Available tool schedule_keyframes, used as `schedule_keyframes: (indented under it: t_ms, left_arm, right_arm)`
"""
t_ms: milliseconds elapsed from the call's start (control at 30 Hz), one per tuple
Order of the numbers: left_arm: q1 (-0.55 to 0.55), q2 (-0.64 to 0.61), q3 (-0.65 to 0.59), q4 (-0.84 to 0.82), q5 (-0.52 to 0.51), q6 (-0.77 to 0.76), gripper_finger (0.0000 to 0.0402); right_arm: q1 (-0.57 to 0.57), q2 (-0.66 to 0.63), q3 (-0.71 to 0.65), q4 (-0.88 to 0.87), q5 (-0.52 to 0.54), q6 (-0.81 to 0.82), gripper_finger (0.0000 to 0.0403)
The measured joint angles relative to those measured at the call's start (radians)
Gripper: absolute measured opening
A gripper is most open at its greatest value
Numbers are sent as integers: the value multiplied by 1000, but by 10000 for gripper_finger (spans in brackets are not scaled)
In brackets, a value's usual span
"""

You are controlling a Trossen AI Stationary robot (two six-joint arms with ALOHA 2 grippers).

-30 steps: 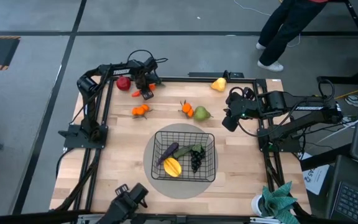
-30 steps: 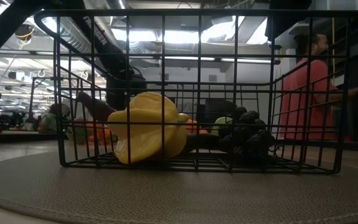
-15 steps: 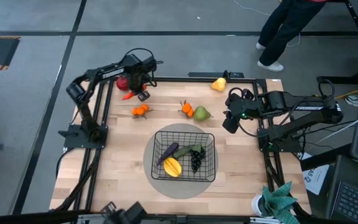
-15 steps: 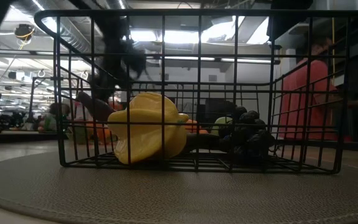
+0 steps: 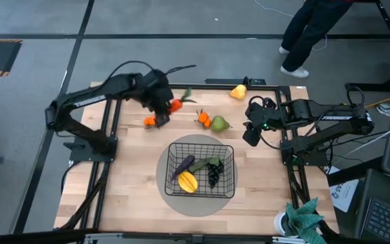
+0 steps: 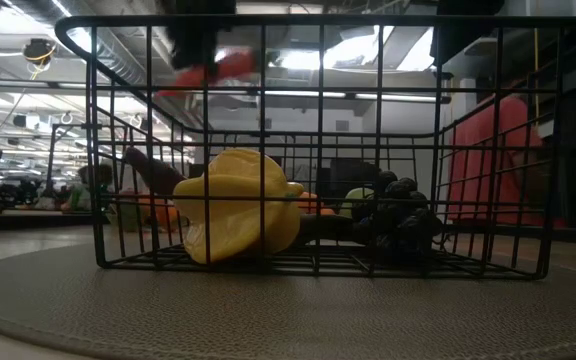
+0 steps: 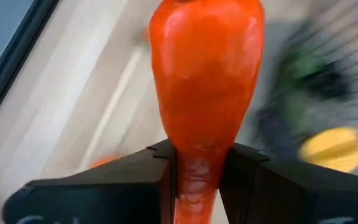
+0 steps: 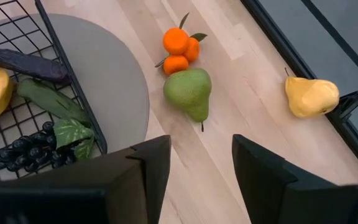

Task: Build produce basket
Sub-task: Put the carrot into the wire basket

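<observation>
My left gripper (image 5: 163,108) is shut on the orange carrot (image 5: 175,105) and holds it in the air over the far-left part of the table. It also shows high up in the low view (image 6: 218,70). The black wire basket (image 5: 230,177) stands on a round grey mat and holds a yellow fruit (image 5: 187,181), dark grapes (image 5: 213,176) and a purple piece (image 5: 183,165). Small oranges (image 5: 202,118), a green pear (image 5: 219,123) and a second orange bunch (image 5: 149,121) lie on the table. My right gripper (image 5: 250,133) is open, right of the pear. My left gripper pinches the carrot's narrow end (image 7: 196,177) between its two fingers (image 7: 157,180). The thick end (image 7: 204,68) sticks out past the fingertips, and its green top (image 5: 187,95) points toward the table's far right. The carrot is lifted clear of the table.
A yellow pear (image 5: 238,91) lies at the far edge; it also shows in the right wrist view (image 8: 311,96). The grey mat (image 5: 175,198) lies under the basket at the table's middle. A person (image 5: 310,30) stands beyond the far right corner.
My left gripper has risen from the table's far left corner with the carrot and swung toward the right and the basket. The carrot is lifted clear and has turned, its thick end now pointing right. The person beyond the table has moved.
</observation>
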Motion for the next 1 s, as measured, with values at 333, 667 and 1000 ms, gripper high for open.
schedule_keyframes:
  t_ms: [333, 667, 1000]
  left_arm:
    - [-349, 7, 0, 365, -6, 107, 58]
    - [-512, 57, 0, 470, -157, 117, 57]
    - [-559, 212, 0, 512, -86, 134, 57]
  right_arm:
    - [0, 0, 0, 0, 0, 0, 161]
    - [0, 0, 0, 0, 1, 0, 161]
    - [0, 0, -1, 0, 1, -4, 161]
